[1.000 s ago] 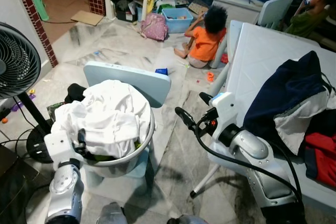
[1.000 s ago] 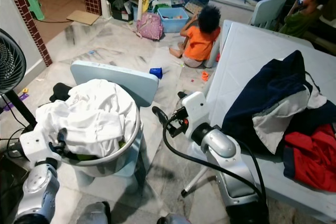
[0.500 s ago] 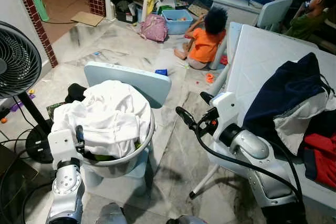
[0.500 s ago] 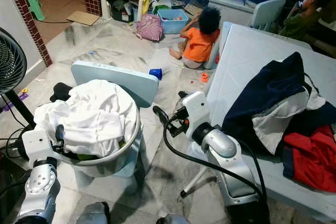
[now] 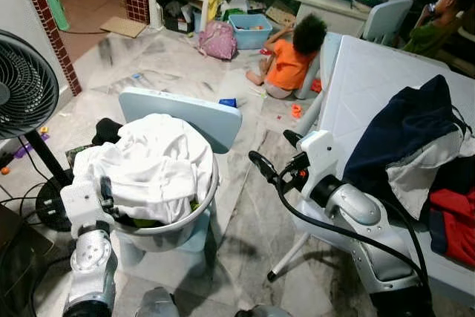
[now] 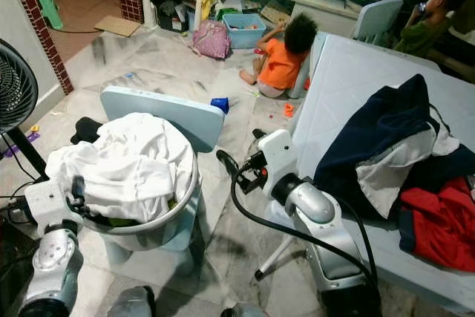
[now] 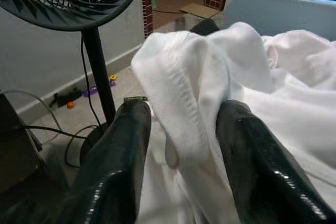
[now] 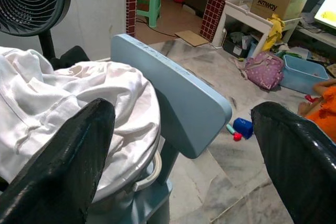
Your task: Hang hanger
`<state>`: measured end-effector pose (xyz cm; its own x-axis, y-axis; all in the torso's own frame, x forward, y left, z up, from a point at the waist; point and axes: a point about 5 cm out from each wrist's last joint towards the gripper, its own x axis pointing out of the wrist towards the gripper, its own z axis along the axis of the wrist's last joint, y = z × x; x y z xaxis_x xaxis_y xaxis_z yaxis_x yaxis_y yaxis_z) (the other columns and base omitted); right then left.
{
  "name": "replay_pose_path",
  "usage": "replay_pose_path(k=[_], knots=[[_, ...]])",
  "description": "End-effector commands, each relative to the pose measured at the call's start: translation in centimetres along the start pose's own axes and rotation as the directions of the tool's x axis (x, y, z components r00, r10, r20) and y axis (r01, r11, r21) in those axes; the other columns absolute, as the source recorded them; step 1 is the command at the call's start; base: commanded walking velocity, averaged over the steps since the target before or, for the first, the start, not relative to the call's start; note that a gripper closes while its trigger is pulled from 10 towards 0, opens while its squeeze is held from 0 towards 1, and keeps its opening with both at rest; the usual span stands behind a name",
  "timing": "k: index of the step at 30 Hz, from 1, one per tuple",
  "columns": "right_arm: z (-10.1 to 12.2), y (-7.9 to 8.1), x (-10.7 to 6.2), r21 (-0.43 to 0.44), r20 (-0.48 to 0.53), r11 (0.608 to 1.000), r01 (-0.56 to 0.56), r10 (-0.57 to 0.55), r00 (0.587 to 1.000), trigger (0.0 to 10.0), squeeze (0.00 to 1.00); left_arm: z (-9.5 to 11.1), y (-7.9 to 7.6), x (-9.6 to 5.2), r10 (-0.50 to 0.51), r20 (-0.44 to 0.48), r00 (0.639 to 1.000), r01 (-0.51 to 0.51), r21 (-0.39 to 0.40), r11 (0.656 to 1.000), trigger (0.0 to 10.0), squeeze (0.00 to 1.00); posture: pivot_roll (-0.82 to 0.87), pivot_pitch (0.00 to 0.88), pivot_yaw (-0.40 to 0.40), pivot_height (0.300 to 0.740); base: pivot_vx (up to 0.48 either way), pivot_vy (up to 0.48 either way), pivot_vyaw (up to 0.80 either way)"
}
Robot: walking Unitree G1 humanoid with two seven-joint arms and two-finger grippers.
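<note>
Nearest, at about 7 o'clock in the left eye view, the left gripper (image 7: 178, 145) sits at the rim of the laundry basket (image 5: 199, 211), its two black fingers (image 7: 118, 150) set narrowly on either side of a fold of white laundry (image 5: 152, 165). The fold lies between them in the left wrist view, but whether they have closed on it I cannot tell. The placement reads as a reach into the heap, perhaps to pick a garment or to feel for something beneath it.

At about 3 o'clock from the basket, the right gripper (image 8: 184, 145) hovers over the floor (image 5: 245, 220) with its fingers spread wide and nothing between them. It points toward the basket and the pale blue chair back (image 5: 182, 113), so it looks held ready, not at work.

No hanger can be made out anywhere in these views, so its place relative to either gripper cannot be given. If one lies in the basket, the laundry hides it.

Toward 3 o'clock, a white table (image 5: 364, 79) carries a pile of dark blue, white and red clothes (image 5: 415, 139). At 9 o'clock stands a black fan (image 5: 22, 94). Farther off, near 12 o'clock, a person in an orange shirt (image 5: 289, 61) sits on the floor among toys, with another person (image 5: 434, 24) seated at about 1 o'clock.
</note>
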<state>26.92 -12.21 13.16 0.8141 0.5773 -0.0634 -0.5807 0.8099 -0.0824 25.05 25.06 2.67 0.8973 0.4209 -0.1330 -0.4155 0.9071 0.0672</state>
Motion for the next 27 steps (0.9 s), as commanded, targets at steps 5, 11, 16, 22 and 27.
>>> replay_pose_path(k=[5, 11, 16, 22, 27], knots=[[0.1, -0.6, -0.3, -0.012, -0.003, 1.0, 0.022, -0.022, 1.0, 10.0, 0.0, 0.0, -0.1, 0.5, -0.006, -0.013, 1.0, 0.006, 0.006, 1.0, 2.5, 0.0, -0.01, 0.055, -0.129, 0.74, 0.0, 0.0, 0.0], [0.1, -0.6, -0.3, -0.014, -0.004, 1.0, 0.021, -0.021, 1.0, 10.0, 0.0, 0.0, 0.1, 1.2, -0.016, -0.04, 0.999, 0.016, 0.018, 1.0, 0.0, 0.0, -0.02, 0.055, -0.13, 0.74, 0.0, 0.0, 0.0], [0.1, -0.7, -0.3, -0.016, -0.006, 1.0, 0.027, -0.027, 1.0, 10.0, 0.0, 0.1, 0.3, 1.7, -0.021, -0.056, 0.998, 0.024, 0.051, 0.998, 0.0, 0.0, -0.02, 0.055, -0.129, 0.74, 0.0, 0.0, 0.0], [0.0, -0.7, -0.4, -0.014, -0.009, 1.0, 0.028, -0.028, 1.0, 10.0, 0.0, 0.8, 0.3, 2.5, -0.069, -0.057, 0.996, 0.076, 0.135, 0.988, 0.0, 0.0, -0.02, 0.056, -0.128, 0.74, 0.0, 0.0, 0.0], [-0.1, -0.6, -0.4, -0.011, -0.012, 1.0, 0.028, -0.028, 1.0, 10.0, 0.0, 2.2, -0.4, 3.7, -0.191, -0.062, 0.98, 0.2, 0.246, 0.949, 0.0, 0.0, -0.02, 0.058, -0.128, 0.74, 0.0, 0.0, 0.0]])
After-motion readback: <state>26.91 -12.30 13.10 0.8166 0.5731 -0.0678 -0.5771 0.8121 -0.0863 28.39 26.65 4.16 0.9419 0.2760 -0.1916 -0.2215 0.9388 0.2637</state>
